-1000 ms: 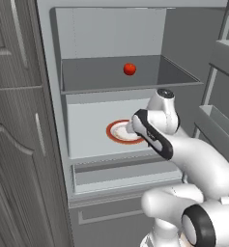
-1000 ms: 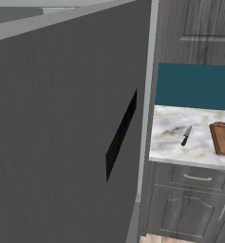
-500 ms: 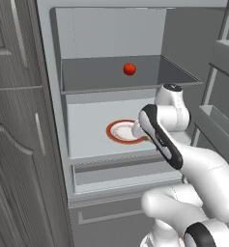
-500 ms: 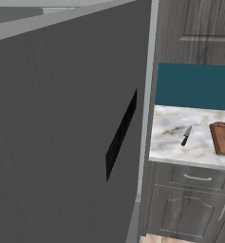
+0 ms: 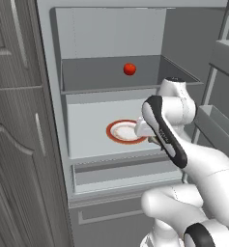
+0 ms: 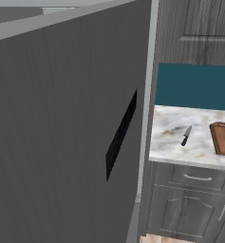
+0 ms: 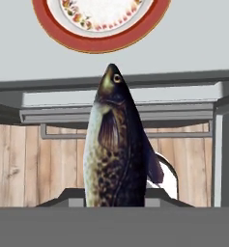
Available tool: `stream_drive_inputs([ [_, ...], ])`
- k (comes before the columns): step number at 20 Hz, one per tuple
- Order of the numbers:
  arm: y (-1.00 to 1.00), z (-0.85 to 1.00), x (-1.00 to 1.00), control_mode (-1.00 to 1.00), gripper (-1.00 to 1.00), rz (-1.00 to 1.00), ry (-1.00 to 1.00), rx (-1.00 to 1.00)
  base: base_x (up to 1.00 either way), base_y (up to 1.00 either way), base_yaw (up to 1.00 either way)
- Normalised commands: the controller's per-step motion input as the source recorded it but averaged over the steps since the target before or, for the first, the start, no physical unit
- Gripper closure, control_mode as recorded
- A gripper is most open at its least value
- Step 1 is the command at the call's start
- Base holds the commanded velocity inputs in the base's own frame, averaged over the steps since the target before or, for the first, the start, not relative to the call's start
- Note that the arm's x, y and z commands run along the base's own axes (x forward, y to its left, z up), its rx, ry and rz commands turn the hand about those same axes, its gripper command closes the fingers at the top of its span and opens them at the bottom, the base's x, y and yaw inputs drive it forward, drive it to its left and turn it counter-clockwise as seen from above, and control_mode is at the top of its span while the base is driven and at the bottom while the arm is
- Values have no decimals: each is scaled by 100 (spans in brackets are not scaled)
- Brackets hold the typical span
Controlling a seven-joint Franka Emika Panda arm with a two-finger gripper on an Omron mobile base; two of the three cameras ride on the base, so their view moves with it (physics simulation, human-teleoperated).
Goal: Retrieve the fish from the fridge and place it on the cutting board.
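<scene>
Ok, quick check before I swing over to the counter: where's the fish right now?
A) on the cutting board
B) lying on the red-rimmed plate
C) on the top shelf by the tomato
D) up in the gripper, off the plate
D. In the hand view the fish rises from between the gripper's fingers, clear of the plate beyond it, and the cutting board on the counter is bare.

Count: 1 fish [image 7: 117, 149], 1 red-rimmed plate [image 5: 125, 131], 1 tomato [image 5: 129, 69] on upper fridge [image 5: 111, 101] shelf. On counter [image 6: 171, 137]: 1 knife [image 6: 185, 135], 1 cutting board [image 6: 223, 138], partly cut by the edge, so maybe more beyond. 1 drawer handle [image 6: 196, 178].
</scene>
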Motion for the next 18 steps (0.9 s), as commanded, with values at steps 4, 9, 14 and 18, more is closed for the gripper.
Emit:
stream_drive_inputs([
  [4, 0, 21, -11, -100, 100, -3, 5, -2, 0, 0, 0],
  [9, 0, 9, -33, -100, 100, -1, 6, -3, 0, 0, 0],
  [14, -5, 11, -44, -100, 100, 0, 5, -3, 0, 0, 0],
  [18, -1, 10, -47, -100, 100, 0, 3, -2, 0, 0, 0],
])
